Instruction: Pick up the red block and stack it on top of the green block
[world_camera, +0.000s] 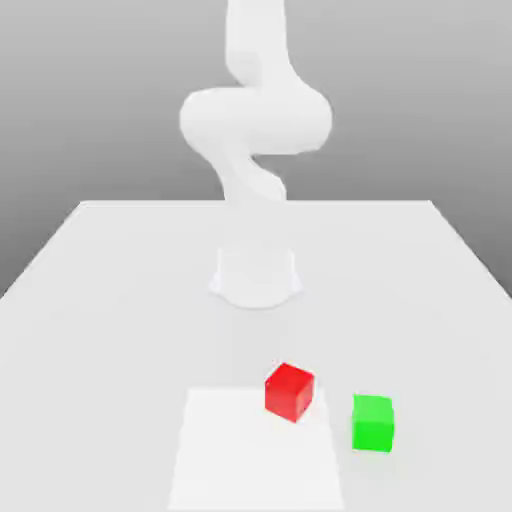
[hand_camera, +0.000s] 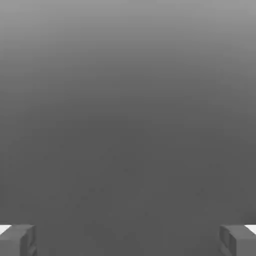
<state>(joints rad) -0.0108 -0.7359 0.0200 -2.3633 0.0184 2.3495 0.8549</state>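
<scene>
The red block (world_camera: 290, 392) rests on the white table (world_camera: 100, 300), turned a little, at the far right corner of a paler square patch (world_camera: 250, 455). The green block (world_camera: 373, 423) stands on the table a short gap away, towards the exterior view's right and slightly nearer the camera. The two cubes do not touch. In the hand view my gripper (hand_camera: 128, 241) is open, its grey fingertips (hand_camera: 19, 240) far apart with nothing between them, in front of a plain grey background.
The white arm's base (world_camera: 256, 275) stands at the table's middle, behind the blocks, and its links (world_camera: 256, 120) rise above it. The table's edges run along the exterior view's left, right and back.
</scene>
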